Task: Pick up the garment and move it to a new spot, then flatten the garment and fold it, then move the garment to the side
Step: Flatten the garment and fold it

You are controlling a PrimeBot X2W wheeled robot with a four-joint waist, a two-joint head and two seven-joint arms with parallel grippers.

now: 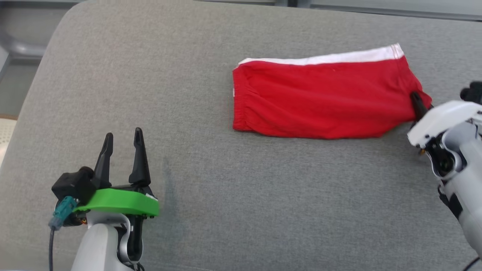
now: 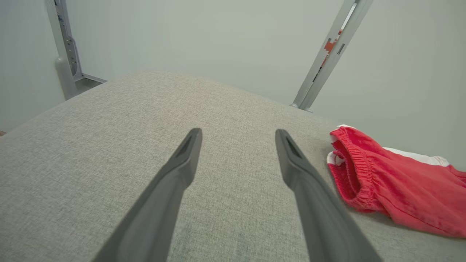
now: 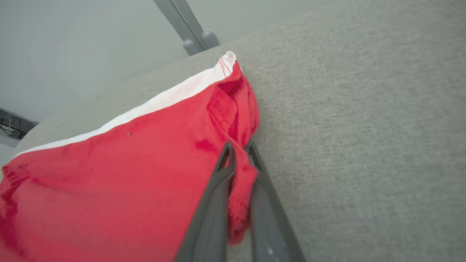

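We've got the right gripper [image 3: 239, 145] clamped tight on a corner of the red shorts [image 1: 320, 98]; left gripper [image 1: 123, 132] spread wide, holding nothing.

**Bright, even light; head view sharp, wrist views soft up close**

Diffuse light with no clear source, no glare. The head view is crisp. A faint soft shadow lies on the grey cushion [image 1: 211, 210] right of the left gripper [image 1: 123, 131], and a thin one under the near edge of the red shorts [image 1: 320, 98]. In the left wrist view the fingers [image 2: 171, 189] blur toward the bottom edge and the metal struts [image 2: 329, 54] lean outward from wide-angle stretch. In the right wrist view the fingers [image 3: 214, 203] and the nearest cloth are out of focus.
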